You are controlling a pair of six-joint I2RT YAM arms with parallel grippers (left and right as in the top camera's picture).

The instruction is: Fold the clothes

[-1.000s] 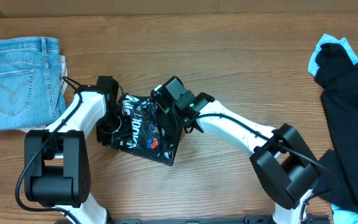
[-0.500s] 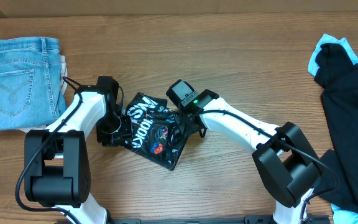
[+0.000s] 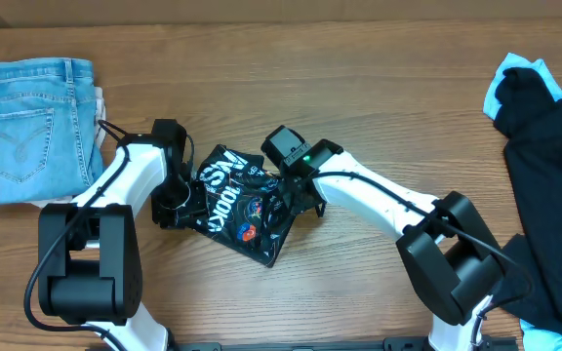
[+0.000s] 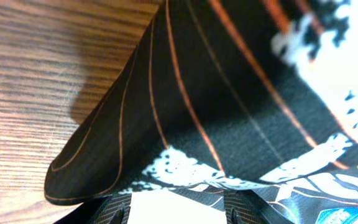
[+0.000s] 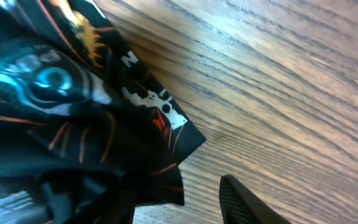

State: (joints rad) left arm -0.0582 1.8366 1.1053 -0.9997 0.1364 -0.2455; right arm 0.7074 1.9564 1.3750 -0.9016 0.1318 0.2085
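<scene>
Two arms meet over the middle of the wooden table [image 3: 359, 88], seen from overhead, with the black jersey [image 3: 240, 203] lying crumpled between them, its white lettering and small orange-white logos facing up. The left gripper [image 3: 177, 200] sits at the jersey's left edge and the right gripper [image 3: 299, 195] at its upper right edge, both touching the cloth. Folded blue jeans [image 3: 32, 127] lie at the far left. A black garment [image 3: 554, 185] is spread at the far right, with a light-blue garment [image 3: 508, 78] showing beside it at the top.

From the left wrist, a fold of the jersey [image 4: 229, 93] with thin orange lines rises off the table [image 4: 36, 74] and fills most of the view. Two dark fingertips [image 4: 114, 214] peek out at the bottom edge, set somewhat apart, with cloth draped over them. I cannot tell whether they pinch it.

From the right wrist, the jersey [image 5: 61, 106] is bunched at the left with a corner pointing onto bare wood [image 5: 278, 81]. One finger [image 5: 253, 202] shows at the bottom, clear of the cloth; the other is hidden under fabric, so whether this gripper clamps anything I cannot tell.
</scene>
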